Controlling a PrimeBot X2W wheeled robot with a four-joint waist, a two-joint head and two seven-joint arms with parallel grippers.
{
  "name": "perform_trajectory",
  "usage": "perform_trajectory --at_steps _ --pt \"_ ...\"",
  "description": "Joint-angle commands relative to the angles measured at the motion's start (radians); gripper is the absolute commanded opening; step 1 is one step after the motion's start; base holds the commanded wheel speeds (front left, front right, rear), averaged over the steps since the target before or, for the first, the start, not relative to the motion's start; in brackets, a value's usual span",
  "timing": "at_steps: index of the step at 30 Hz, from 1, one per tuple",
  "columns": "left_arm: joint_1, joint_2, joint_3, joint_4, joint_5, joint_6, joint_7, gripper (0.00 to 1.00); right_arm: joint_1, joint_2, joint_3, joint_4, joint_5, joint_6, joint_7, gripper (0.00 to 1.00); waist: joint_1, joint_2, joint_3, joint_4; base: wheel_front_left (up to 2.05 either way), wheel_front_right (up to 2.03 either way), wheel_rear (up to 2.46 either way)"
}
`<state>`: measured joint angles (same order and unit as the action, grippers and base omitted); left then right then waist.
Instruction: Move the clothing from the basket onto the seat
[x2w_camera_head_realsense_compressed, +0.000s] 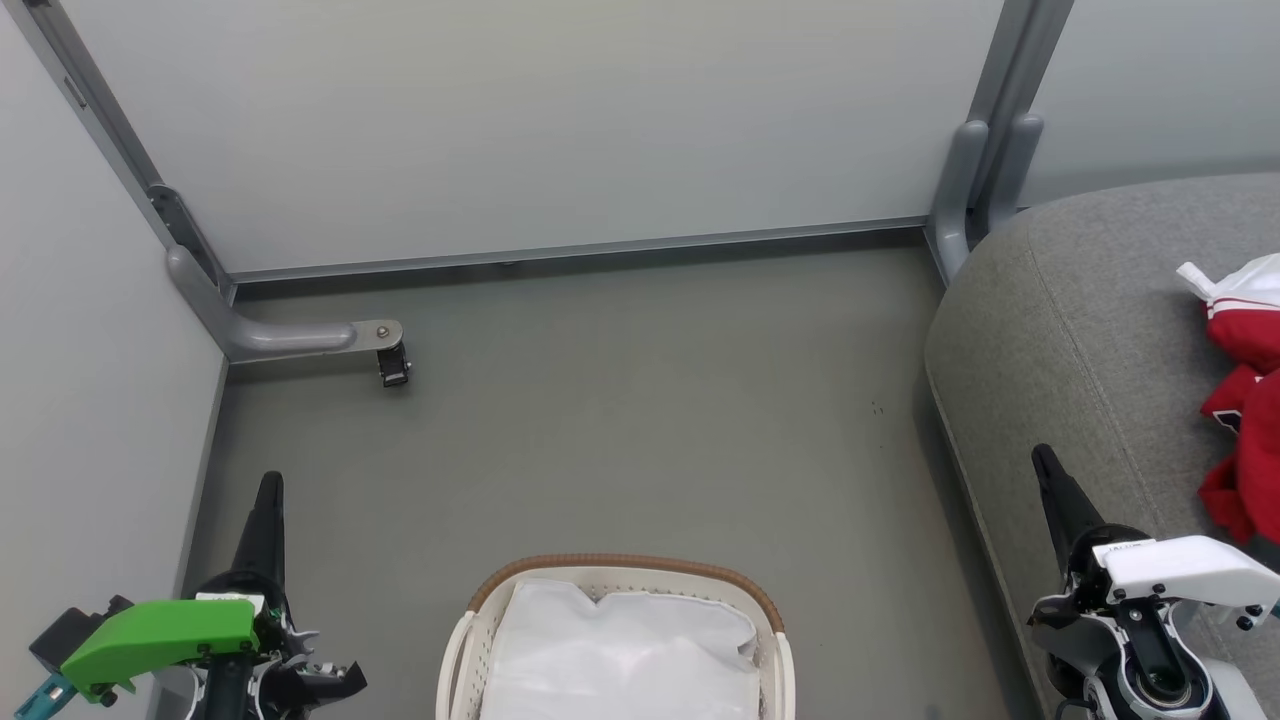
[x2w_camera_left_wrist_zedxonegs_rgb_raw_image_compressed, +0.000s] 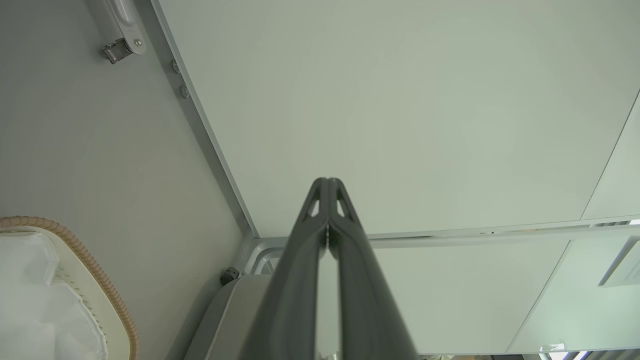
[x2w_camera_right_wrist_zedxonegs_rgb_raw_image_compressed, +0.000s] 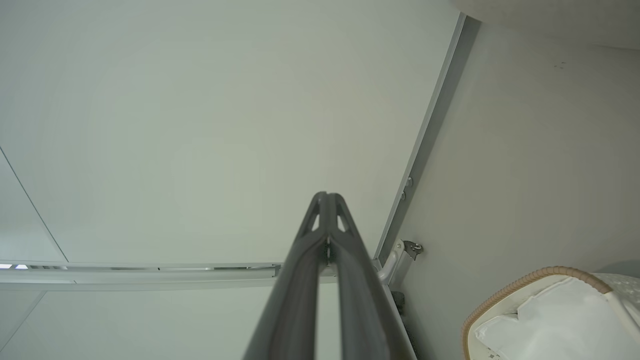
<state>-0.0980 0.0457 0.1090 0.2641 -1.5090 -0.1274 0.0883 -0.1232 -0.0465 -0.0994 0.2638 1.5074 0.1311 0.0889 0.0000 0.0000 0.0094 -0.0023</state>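
The red clothing (x2w_camera_head_realsense_compressed: 1245, 400) with white trim lies bunched on the grey seat (x2w_camera_head_realsense_compressed: 1080, 300) at the right edge of the head view. The white basket (x2w_camera_head_realsense_compressed: 470, 640) with a brown rim stands on the floor at the bottom centre, holding a flat white cloth (x2w_camera_head_realsense_compressed: 620, 650). My left gripper (x2w_camera_head_realsense_compressed: 270, 482) is shut and empty at the lower left, left of the basket. My right gripper (x2w_camera_head_realsense_compressed: 1042, 455) is shut and empty over the seat's front edge, left of the clothing. Both wrist views show the fingertips pressed together, left gripper (x2w_camera_left_wrist_zedxonegs_rgb_raw_image_compressed: 327, 181) and right gripper (x2w_camera_right_wrist_zedxonegs_rgb_raw_image_compressed: 326, 195), with the basket rim (x2w_camera_left_wrist_zedxonegs_rgb_raw_image_compressed: 90, 260) (x2w_camera_right_wrist_zedxonegs_rgb_raw_image_compressed: 505, 292) to the side.
Pale partition walls (x2w_camera_head_realsense_compressed: 560, 130) close off the back and left. A grey metal foot with a caster (x2w_camera_head_realsense_compressed: 395, 368) juts onto the grey floor (x2w_camera_head_realsense_compressed: 650, 420) at the left, and a grey post (x2w_camera_head_realsense_compressed: 985, 170) stands by the seat's far corner.
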Motion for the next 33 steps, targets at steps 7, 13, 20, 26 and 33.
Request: perform_trajectory --at_steps 7,13,20,26,33 --pt "-0.017 0.007 0.006 -0.015 -0.061 -0.005 0.017 0.00 0.016 -0.006 -0.011 -0.015 0.063 -0.001 0.016 0.00 0.0000 0.0000 -0.003 0.001 0.00 0.00 0.00" --pt "-0.018 0.008 0.007 -0.021 -0.104 -0.006 0.027 0.00 0.020 -0.006 -0.017 -0.022 0.103 -0.001 0.027 0.00 0.0000 0.0000 -0.006 0.002 0.00 0.00 0.00" --pt "-0.016 0.008 0.007 -0.021 -0.105 -0.006 0.030 0.00 0.021 -0.006 -0.017 -0.022 0.107 -0.001 0.029 0.00 0.0000 0.0000 -0.006 0.002 0.00 0.00 0.00" --pt "-0.016 0.008 0.007 -0.021 -0.105 -0.006 0.030 0.00 0.021 -0.006 -0.017 -0.022 0.107 -0.001 0.029 0.00 0.0000 0.0000 -0.006 0.002 0.00 0.00 0.00" --pt "-0.016 0.008 0.007 -0.021 -0.105 -0.006 0.030 0.00 0.021 -0.006 -0.017 -0.022 0.107 -0.001 0.029 0.00 0.0000 0.0000 -0.006 0.002 0.00 0.00 0.00"
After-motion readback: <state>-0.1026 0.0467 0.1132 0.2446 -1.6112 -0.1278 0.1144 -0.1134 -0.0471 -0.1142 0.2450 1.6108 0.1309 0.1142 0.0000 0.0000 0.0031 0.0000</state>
